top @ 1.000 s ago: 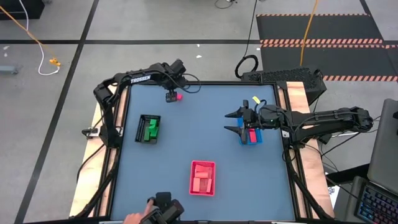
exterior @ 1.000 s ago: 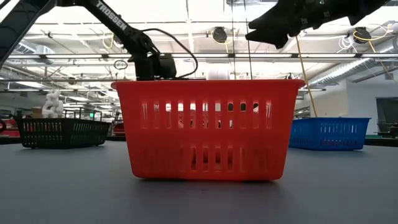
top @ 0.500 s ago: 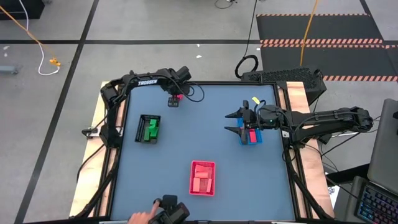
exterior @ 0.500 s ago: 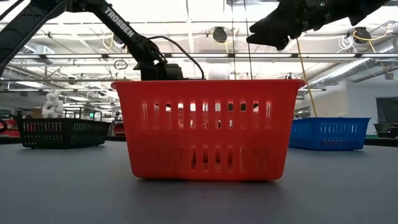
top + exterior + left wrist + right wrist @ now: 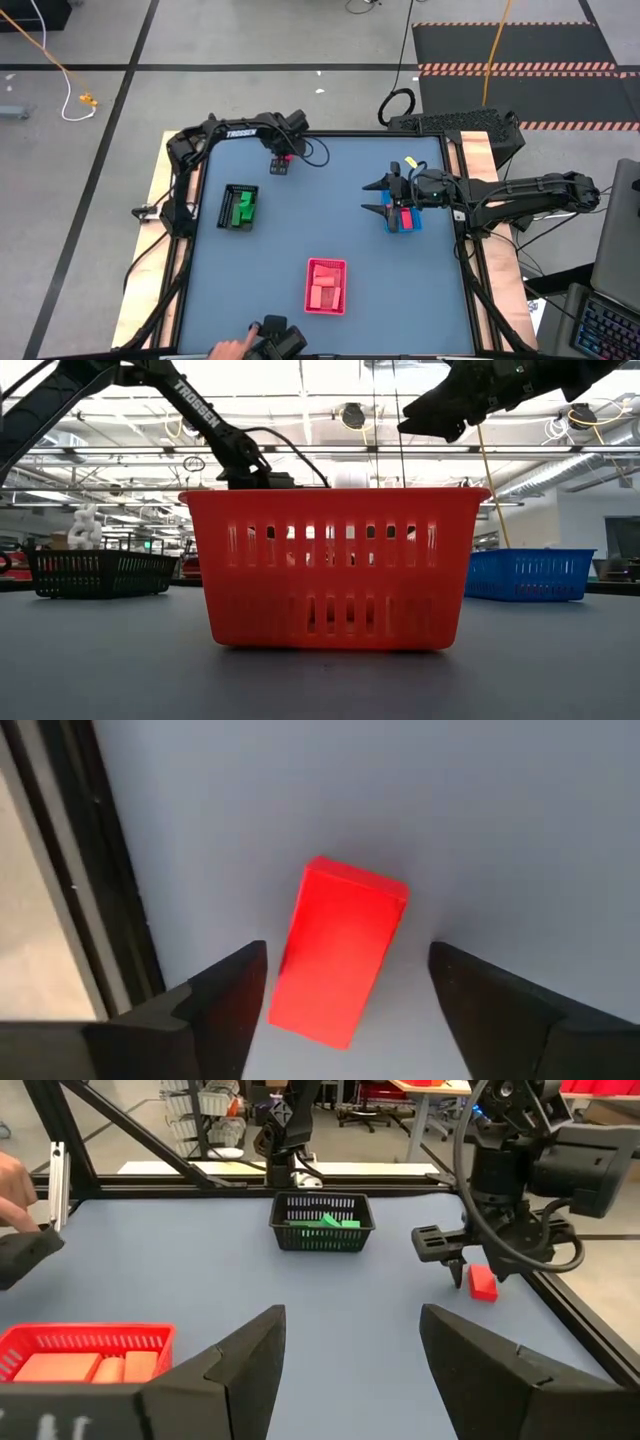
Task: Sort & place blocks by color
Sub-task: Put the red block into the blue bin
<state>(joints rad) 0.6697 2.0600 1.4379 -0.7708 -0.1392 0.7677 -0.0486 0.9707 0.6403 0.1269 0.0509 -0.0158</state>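
Left wrist view: red block [image 5: 340, 952], rectangular, flat on table.

Both arms matte black, slim jointed links w/ black cables looped along them. Left arm [image 5: 225, 131] has white TROSSEN lettering on its upper link. Right arm [image 5: 520, 190] chunkier at the wrist; gripper fingers are dark angular wedges

Open tabletop [image 5: 300, 215] between black tray [image 5: 238, 207], red tray [image 5: 326, 285] and blue tray [image 5: 404, 219]: wide passage through the middle. Far left corner crowded: left gripper [image 5: 345, 985] straddling magenta-red block [image 5: 337, 950] near table edge. Right gripper [image 5: 378, 196] hanging above blue tray.
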